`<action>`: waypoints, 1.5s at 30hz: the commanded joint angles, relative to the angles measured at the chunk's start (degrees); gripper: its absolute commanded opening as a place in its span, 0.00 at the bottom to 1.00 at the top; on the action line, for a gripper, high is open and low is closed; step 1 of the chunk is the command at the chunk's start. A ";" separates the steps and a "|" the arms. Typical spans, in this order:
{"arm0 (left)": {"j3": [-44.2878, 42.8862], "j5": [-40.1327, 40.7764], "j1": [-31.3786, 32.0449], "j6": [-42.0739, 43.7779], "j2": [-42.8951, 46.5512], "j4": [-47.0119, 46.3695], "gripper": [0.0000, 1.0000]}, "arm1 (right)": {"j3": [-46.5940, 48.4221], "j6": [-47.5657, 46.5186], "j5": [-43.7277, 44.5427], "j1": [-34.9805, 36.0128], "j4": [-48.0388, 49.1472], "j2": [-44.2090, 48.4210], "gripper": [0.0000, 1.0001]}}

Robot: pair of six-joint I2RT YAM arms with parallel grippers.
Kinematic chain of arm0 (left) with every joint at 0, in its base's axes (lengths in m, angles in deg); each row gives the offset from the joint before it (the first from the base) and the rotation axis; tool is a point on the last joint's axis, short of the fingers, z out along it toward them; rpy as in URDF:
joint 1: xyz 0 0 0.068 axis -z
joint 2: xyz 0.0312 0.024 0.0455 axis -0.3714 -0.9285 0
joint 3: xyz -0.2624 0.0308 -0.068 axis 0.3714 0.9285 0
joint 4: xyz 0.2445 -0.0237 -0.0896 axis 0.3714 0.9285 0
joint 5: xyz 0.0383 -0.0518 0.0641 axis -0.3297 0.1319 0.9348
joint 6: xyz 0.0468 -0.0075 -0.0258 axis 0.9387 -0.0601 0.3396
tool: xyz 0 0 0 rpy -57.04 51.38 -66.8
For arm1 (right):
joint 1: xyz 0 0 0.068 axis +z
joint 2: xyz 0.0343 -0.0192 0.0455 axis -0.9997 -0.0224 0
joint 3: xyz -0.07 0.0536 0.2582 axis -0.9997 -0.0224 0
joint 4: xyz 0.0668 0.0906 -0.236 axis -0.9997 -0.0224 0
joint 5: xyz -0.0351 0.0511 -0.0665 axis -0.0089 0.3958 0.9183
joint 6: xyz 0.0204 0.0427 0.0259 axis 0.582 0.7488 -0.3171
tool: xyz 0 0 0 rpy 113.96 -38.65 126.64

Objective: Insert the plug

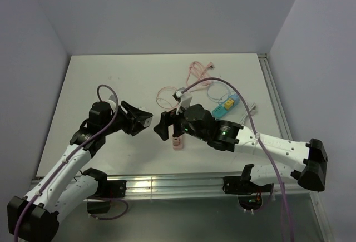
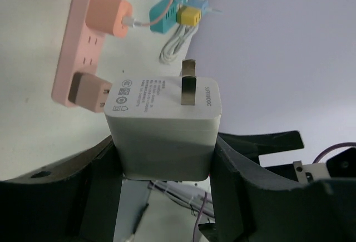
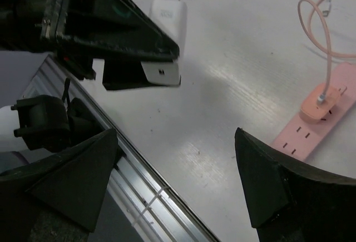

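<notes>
My left gripper (image 1: 142, 121) is shut on a white plug (image 2: 164, 125), its prongs pointing up in the left wrist view, held above the table. The plug also shows in the right wrist view (image 3: 167, 16). A pink power strip (image 2: 83, 36) lies on the table beyond it, carrying a pink adapter (image 2: 109, 15) with a cable and a beige adapter (image 2: 89, 92). In the top view the strip (image 1: 178, 141) is mostly hidden under my right arm. My right gripper (image 1: 162, 125) is open and empty, facing the left gripper, with the strip (image 3: 314, 128) to its right.
A blue power strip (image 1: 225, 105) with a yellow plug (image 2: 189, 14) lies behind the right arm, next to a coiled white cable (image 2: 174, 47). Loose pink cable (image 1: 196, 70) lies at the back. An aluminium rail (image 3: 144, 192) runs along the table's near edge.
</notes>
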 commanded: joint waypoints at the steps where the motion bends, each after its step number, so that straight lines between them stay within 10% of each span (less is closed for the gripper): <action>1: -3.41 -4.78 1.50 -3.91 -0.61 -2.01 0.00 | 6.35 -1.92 -0.91 -0.31 2.91 -4.15 0.92; 18: -3.69 -6.45 7.39 -14.71 -1.22 -4.00 0.00 | 7.76 3.70 1.73 -0.31 10.11 -12.06 0.79; 20: -3.60 -6.27 8.01 -15.59 -1.14 -5.67 0.00 | 6.89 4.32 1.82 -0.14 11.25 -12.15 0.69; 23: -3.51 -6.80 8.98 -14.81 -1.75 -9.26 0.00 | 6.27 5.54 3.13 -0.14 9.95 -12.59 0.00; 27: -8.42 -3.30 9.07 1.48 -3.51 -2.38 0.60 | 5.40 7.83 5.50 -0.14 5.55 -11.37 0.00; 31: -15.89 10.49 9.06 12.23 -3.87 11.80 0.88 | 2.67 12.91 10.24 -0.14 0.02 -7.94 0.00; 41: -10.37 20.61 10.38 28.68 4.22 2.24 0.99 | 10.11 28.30 15.10 -5.31 -27.04 -4.76 0.00; 45: -11.07 31.50 22.63 36.51 3.52 -2.49 1.00 | 20.30 33.22 8.77 -11.38 -33.56 -6.44 0.00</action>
